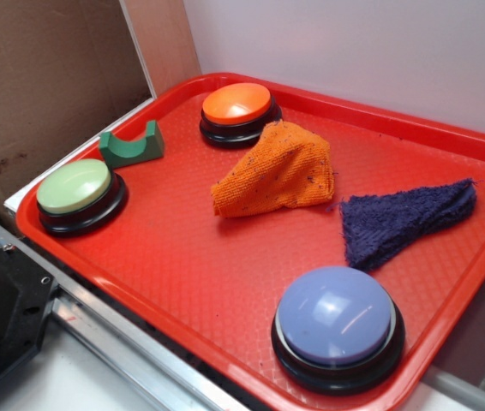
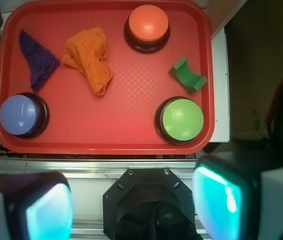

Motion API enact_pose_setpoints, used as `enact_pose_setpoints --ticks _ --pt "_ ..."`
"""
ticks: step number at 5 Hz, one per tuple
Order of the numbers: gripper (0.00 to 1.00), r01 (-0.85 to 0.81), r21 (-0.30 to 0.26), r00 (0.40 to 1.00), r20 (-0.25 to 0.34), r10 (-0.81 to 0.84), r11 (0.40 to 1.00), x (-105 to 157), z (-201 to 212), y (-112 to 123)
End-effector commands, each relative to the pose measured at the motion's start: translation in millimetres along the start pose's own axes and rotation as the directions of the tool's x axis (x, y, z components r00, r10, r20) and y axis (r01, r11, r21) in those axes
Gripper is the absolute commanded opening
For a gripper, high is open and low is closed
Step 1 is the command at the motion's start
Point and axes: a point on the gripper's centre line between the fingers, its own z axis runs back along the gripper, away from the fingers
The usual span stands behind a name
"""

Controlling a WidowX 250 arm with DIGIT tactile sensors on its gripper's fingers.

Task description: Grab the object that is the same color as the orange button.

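Note:
The orange rag (image 1: pixel 278 173) lies crumpled near the middle of the red tray (image 1: pixel 182 265); it also shows in the wrist view (image 2: pixel 88 56). The orange button (image 1: pixel 237 106) stands at the tray's back, just beside the rag, and shows in the wrist view (image 2: pixel 148 26). My gripper (image 2: pixel 134 205) is open and empty, high above the robot base, off the tray's near edge. Its two cyan pads (image 2: pixel 216 200) stand wide apart. The gripper does not show in the exterior view.
A dark purple cloth (image 1: pixel 410 220) lies right of the rag. A lavender-blue button (image 1: pixel 337 324) sits at the front, a pale green button (image 1: pixel 78 193) at the left, a green arch block (image 1: pixel 131 144) behind it. Cardboard (image 1: pixel 45 77) stands at the back left.

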Motion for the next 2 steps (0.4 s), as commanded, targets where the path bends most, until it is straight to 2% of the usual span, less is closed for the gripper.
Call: enact_pose_setpoints --ticks 1,2 --pt "1.00 0.000 0.000 1.000 0.000 0.000 1.000 0 0 0" --pt "1.00 -0.029 0.011 0.999 0.013 0.029 1.000 24 3 16"
